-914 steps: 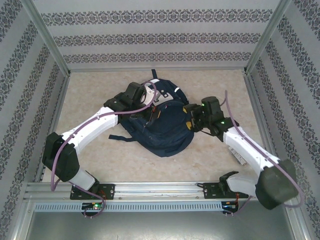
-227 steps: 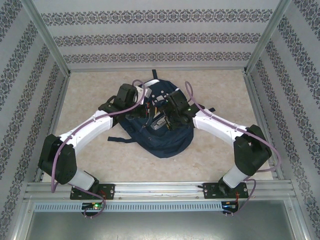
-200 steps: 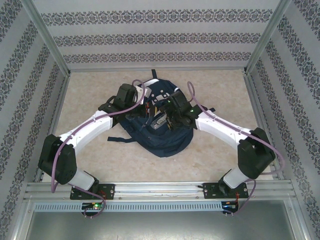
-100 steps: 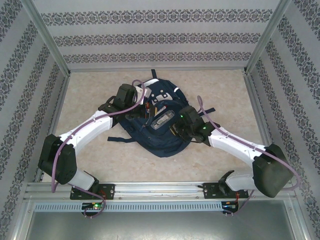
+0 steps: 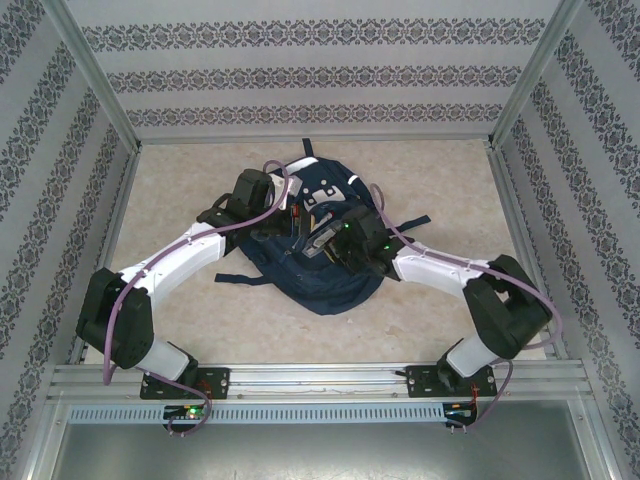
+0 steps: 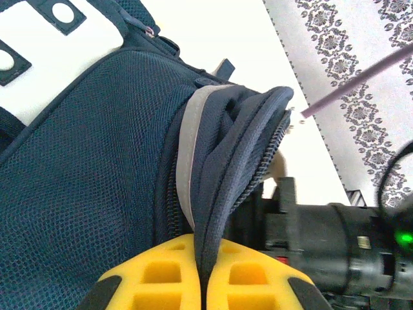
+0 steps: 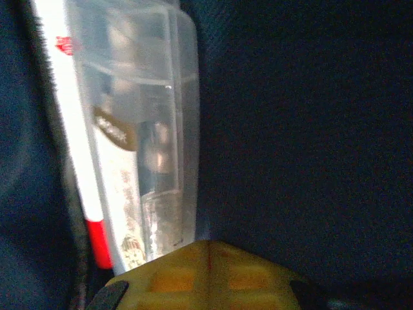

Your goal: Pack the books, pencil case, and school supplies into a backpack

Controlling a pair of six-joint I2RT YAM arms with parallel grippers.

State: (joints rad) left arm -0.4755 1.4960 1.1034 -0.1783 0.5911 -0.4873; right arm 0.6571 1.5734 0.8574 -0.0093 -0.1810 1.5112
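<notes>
Lying flat on the desk (image 5: 180, 190), the backpack (image 5: 325, 285) has its mouth turned up and both arms are at that opening. In the left wrist view the left pincer (image 6: 201, 258) is clamped hard on the navy lip of the bag, yellow pads either side of the fabric, with the pale reflective stripe (image 6: 186, 161) running up and away just above the fingertips. My read is that this grip is there to hold the mouth propped open so the other arm can work inside.

And the other arm is inside: from above, the right pincer (image 5: 342, 240) sits down in the opening, just across the gap from the left pincer (image 5: 287, 222). Its own camera shows the yellow pads pressed together with nothing visible between them. Ahead and to the left of those tips stands a clear plastic box (image 7: 155, 129), and against its far-left side a white strip with a red end, which looks like the marker pen (image 7: 77, 161). Dark bag lining wraps everything to the right of the tips.

Supplies look stowed; withdrawing cleanly without snagging the lining seems the next concern.
</notes>
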